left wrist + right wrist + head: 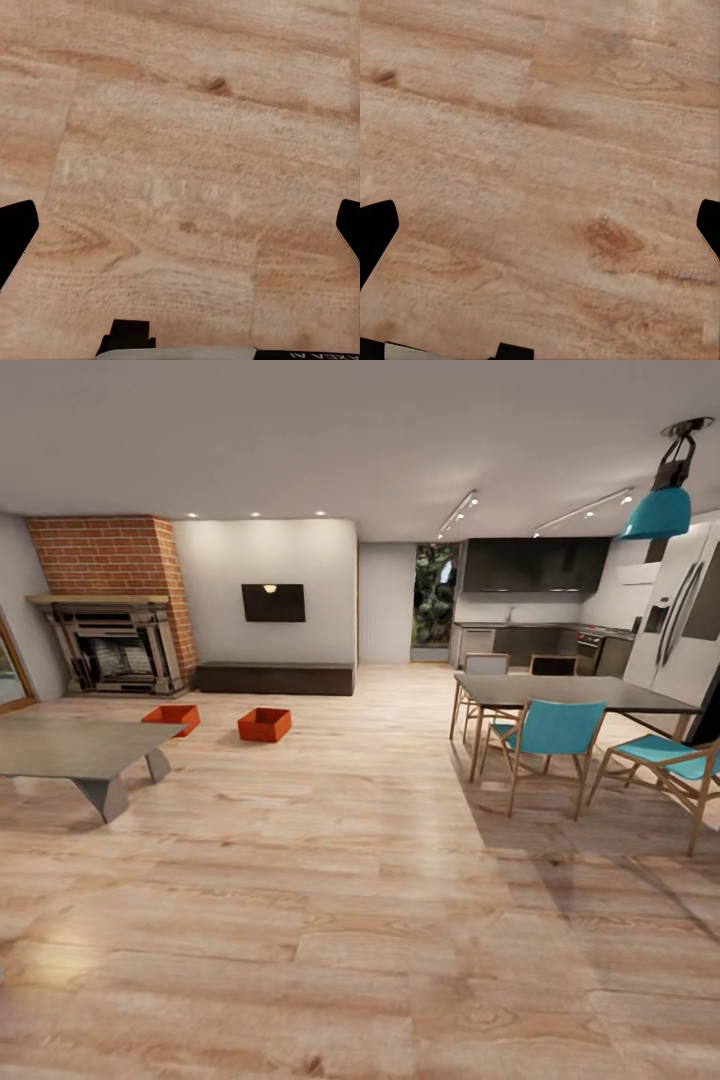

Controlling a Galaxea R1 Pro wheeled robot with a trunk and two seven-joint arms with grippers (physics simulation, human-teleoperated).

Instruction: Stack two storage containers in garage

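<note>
Two storage containers [170, 717] [265, 724] — open tops up, side by side on wood floor [360, 920]

Left container [171, 717] partly behind table [70, 748].

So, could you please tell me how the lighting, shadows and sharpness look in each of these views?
Head view: bright, even light; soft shadows beneath the dining table and grey low table; wide-angle stretching toward the edges; the two storage containers look small but sharp. Left wrist view: soft, slightly blurred wood floor, no glare. Right wrist view: the same soft wood grain, evenly lit, dark fingertips at the edges.
</note>
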